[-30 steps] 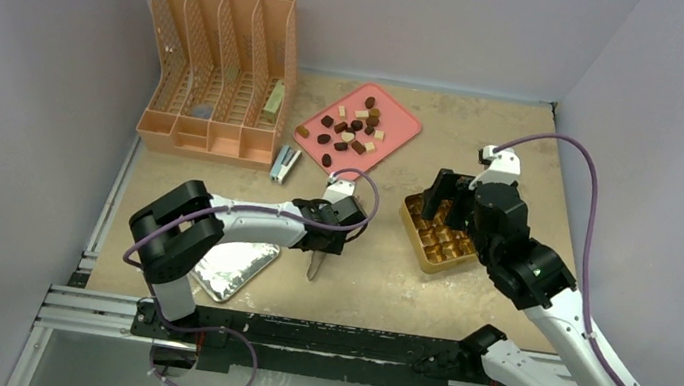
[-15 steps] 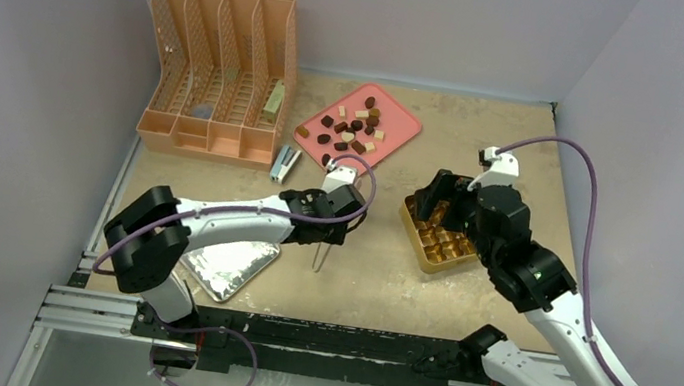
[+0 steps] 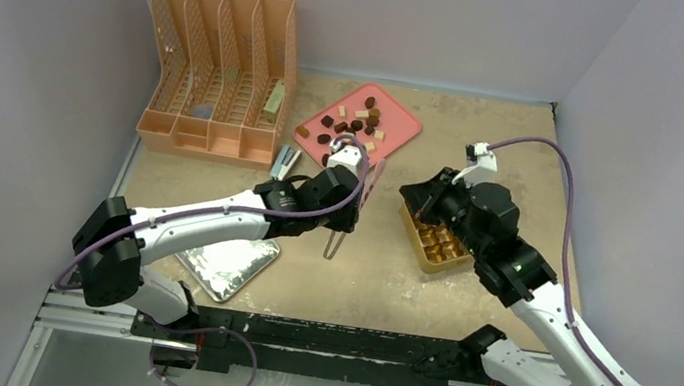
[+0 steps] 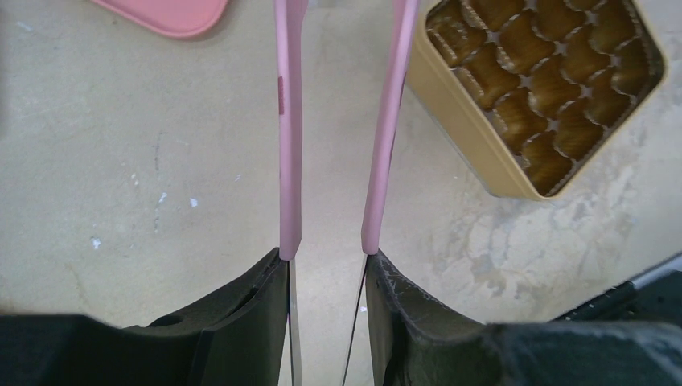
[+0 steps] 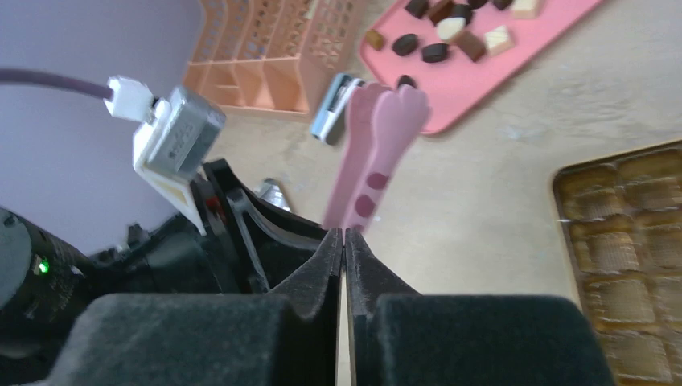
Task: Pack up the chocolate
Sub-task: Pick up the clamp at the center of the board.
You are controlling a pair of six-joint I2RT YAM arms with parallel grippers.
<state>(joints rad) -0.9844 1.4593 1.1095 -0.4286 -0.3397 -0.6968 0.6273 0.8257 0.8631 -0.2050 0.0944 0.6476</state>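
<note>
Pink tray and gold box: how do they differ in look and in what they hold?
The pink tray is flat and undivided; the gold box is deeper and split into cells. The tray holds loose chocolates; the box's visible cells look empty. Both rest on the table.

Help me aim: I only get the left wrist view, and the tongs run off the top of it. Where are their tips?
Observer: The right wrist view shows the paw-shaped tips of the pink tongs just short of the near edge of the pink tray, with no piece visible between them.
Operator: Is any chocolate close to that edge?
Observer: Yes, one dark piece lies right at the edge by the tips. The rest of the chocolate is spread farther in.
Operator: And the right end effector?
Observer: The right end effector is shut and empty, at the far-left end of the gold box.
</note>
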